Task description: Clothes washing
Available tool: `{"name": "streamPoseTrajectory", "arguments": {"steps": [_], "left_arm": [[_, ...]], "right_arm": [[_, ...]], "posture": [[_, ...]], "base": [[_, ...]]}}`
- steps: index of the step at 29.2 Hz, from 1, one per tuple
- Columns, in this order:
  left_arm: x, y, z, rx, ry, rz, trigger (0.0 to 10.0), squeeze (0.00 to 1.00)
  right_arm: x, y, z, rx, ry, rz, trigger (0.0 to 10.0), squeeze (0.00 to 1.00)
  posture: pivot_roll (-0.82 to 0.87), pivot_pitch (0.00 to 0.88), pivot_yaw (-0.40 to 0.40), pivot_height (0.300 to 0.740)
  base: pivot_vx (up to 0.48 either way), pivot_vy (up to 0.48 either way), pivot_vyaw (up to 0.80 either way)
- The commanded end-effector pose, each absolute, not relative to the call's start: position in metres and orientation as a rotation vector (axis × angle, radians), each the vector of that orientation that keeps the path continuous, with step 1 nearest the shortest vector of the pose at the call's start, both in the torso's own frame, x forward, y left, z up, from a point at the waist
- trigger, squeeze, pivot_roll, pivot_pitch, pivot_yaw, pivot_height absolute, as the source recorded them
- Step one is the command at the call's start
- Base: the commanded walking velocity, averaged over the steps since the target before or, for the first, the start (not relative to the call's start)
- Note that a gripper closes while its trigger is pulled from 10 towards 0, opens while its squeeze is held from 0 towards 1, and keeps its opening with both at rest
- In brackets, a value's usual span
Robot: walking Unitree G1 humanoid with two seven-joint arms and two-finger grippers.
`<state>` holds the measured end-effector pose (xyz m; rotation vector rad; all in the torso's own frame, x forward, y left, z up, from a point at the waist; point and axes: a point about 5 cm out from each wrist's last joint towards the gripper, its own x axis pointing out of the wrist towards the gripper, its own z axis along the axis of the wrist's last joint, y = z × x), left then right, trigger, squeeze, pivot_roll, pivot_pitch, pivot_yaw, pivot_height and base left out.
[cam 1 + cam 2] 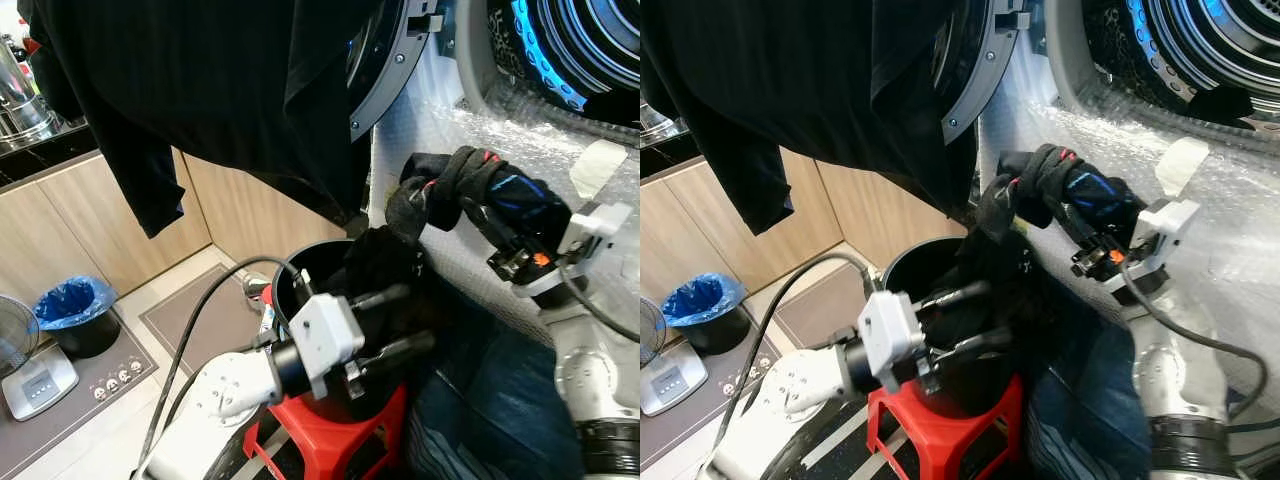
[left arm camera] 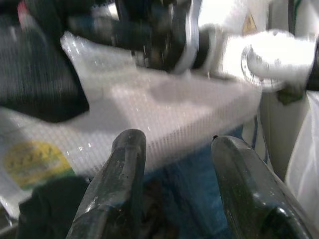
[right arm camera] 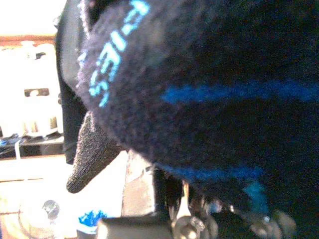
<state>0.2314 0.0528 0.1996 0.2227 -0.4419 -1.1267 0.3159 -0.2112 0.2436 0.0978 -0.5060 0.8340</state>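
Beside the washing machine (image 1: 560,60), my right gripper (image 1: 470,195) is clutching dark socks (image 1: 1065,185) — my left gripper (image 1: 400,320) is hovering wide over the black bucket (image 1: 902,270).

Light wood cabinet fronts (image 1: 90,215) run along the left under a dark countertop (image 1: 40,150) carrying steel pots (image 1: 20,105). The pale floor has a grey-brown mat (image 1: 200,315). A small bin with a blue liner (image 1: 75,315) stands beside a white scale (image 1: 35,385). Daylight is bright and even.

I see black socks (image 1: 455,190) with blue stripes bunched around my right gripper (image 1: 478,215), to the right of the black bucket (image 1: 300,275).
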Motion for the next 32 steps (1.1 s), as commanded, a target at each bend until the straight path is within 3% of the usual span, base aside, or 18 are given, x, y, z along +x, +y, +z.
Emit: {"name": "streamPoseTrajectory", "arguments": {"steps": [1, 12, 25, 32], "left_arm": [[0.228, 0.051, 0.196, 0.251, -0.443, -1.145, 10.0, 0.00], [0.222, 0.054, 0.187, 0.232, -0.397, -1.114, 10.0, 0.00], [0.217, 0.053, 0.185, 0.221, -0.391, -1.066, 10.0, 0.00], [0.212, 0.052, 0.182, 0.200, -0.375, -1.036, 10.0, 0.00]], "right_arm": [[0.309, -0.212, 0.251, 0.071, -0.524, 0.891, 10.0, 0.00], [0.301, -0.248, 0.325, -0.147, -0.545, 1.059, 10.0, 0.00], [0.326, -0.249, 0.358, -0.259, -0.457, 1.121, 10.0, 0.00], [0.347, -0.250, 0.382, -0.325, -0.385, 1.016, 10.0, 0.00]], "posture": [[-0.07, 0.102, 0.036, 0.740], [-0.07, 0.121, 0.024, 0.740], [-0.06, 0.155, -0.026, 0.740], [-0.06, 0.169, -0.043, 0.740]], "base": [[0.000, 0.000, 0.00], [0.000, 0.000, 0.00], [0.000, 0.000, 0.00], [0.000, 0.000, 0.00]]}}
